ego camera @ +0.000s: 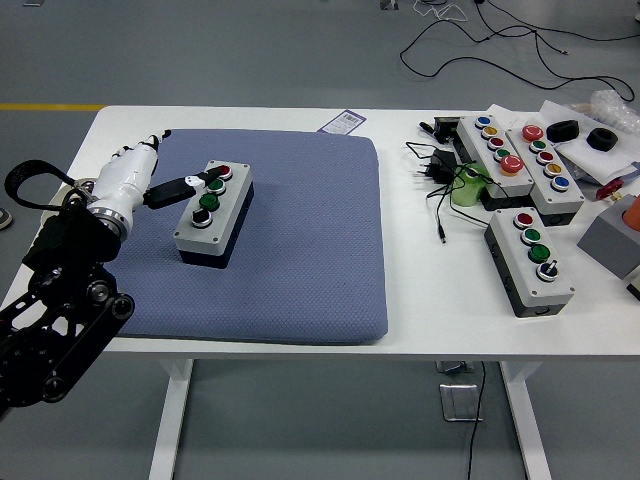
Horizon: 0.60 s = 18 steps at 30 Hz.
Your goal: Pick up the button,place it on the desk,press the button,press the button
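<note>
A grey button box (213,215) with a black base lies on the blue mat (300,240), left of the mat's centre. Its top carries a red button (222,172), two green buttons (209,202) and a black one (202,218). My left hand (165,180), white with black-tipped digits, reaches in from the left. One digit stretches right, and its tip (203,179) rests at the red button's end of the box. The other fingers (150,140) point away over the mat and hold nothing. My right hand is out of view.
Three more button boxes (530,262) (497,152) (548,165) lie on the white table (440,300) at the right, among black cables and a plug (440,168). A grey block (612,240) and black parts (563,130) sit at the far right edge.
</note>
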Each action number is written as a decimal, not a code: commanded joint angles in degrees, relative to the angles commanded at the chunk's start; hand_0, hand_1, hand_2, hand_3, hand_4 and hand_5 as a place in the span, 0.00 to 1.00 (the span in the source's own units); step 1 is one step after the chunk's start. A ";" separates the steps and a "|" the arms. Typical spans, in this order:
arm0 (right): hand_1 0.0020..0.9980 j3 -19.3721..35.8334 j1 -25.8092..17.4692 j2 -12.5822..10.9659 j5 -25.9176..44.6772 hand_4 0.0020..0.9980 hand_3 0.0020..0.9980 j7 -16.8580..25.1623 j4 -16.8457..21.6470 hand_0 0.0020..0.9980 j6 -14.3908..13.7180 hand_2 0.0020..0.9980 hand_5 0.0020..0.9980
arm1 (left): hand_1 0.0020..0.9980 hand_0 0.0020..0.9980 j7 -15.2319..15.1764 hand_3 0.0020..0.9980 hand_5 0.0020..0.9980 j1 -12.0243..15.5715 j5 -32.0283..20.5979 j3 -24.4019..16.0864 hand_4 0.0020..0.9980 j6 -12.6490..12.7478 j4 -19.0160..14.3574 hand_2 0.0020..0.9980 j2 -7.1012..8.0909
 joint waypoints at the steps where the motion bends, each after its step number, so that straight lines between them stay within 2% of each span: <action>1: 0.65 0.01 0.00 0.00 -0.01 0.33 0.64 0.00 0.00 0.67 0.00 0.70 0.19 | 1.00 1.00 0.16 1.00 0.83 -0.05 0.15 0.12 1.00 -0.05 0.04 1.00 -0.07; 4: 0.65 -0.02 -0.02 0.01 -0.08 0.33 0.64 0.03 0.00 0.67 0.01 0.70 0.19 | 1.00 1.00 1.96 1.00 0.83 -0.83 0.75 1.69 1.00 -0.34 1.21 1.00 -1.06; 11: 0.65 -0.03 -0.33 -0.02 -0.07 0.33 0.64 0.09 0.00 0.68 -0.05 0.70 0.19 | 1.00 1.00 2.07 1.00 0.82 -2.76 0.63 3.98 1.00 -1.54 6.17 1.00 -3.35; 18: 0.65 0.07 -1.00 -0.14 0.00 0.33 0.64 0.09 0.00 0.68 -0.13 0.70 0.19 | 1.00 1.00 2.07 1.00 0.78 -3.75 1.96 5.75 1.00 -1.53 9.86 1.00 -5.93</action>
